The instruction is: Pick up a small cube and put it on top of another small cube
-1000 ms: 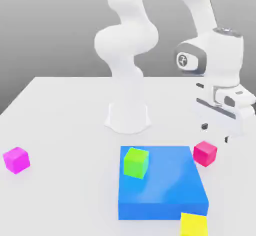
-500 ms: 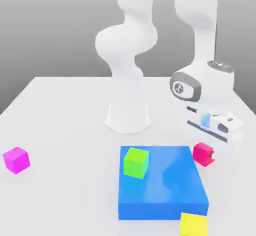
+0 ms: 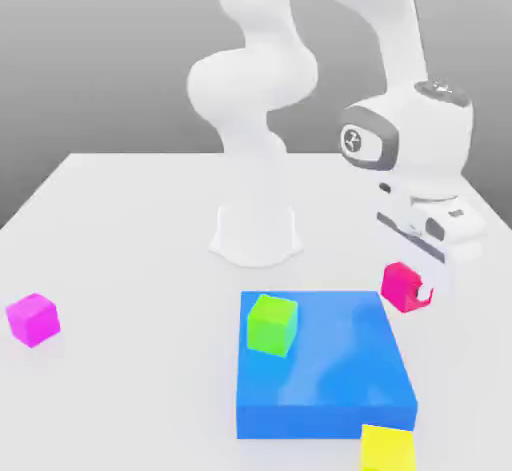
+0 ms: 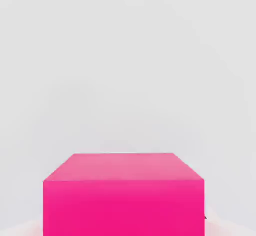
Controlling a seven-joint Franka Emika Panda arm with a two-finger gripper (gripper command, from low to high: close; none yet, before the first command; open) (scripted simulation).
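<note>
The crimson-pink small cube (image 3: 399, 284) hangs a little above the table at the exterior view's right, just past the far right corner of the blue slab. My gripper (image 3: 412, 290) is shut on it, with the white hand above. The hand view shows the same pink cube (image 4: 124, 195) close up against the pale table. The other small cube, lime green (image 3: 272, 324), sits on the blue slab near its far left corner, to the left of my gripper and lower than the held cube.
The flat blue slab (image 3: 330, 379) lies at the front centre. A yellow cube (image 3: 386, 449) sits at the slab's near right corner. A purplish magenta cube (image 3: 32, 319) rests at the exterior view's far left. The arm's white base (image 3: 256, 231) stands behind the slab.
The gripper came down over the pink cube, shut on it, and has lifted it slightly off the table and a bit to the left.
</note>
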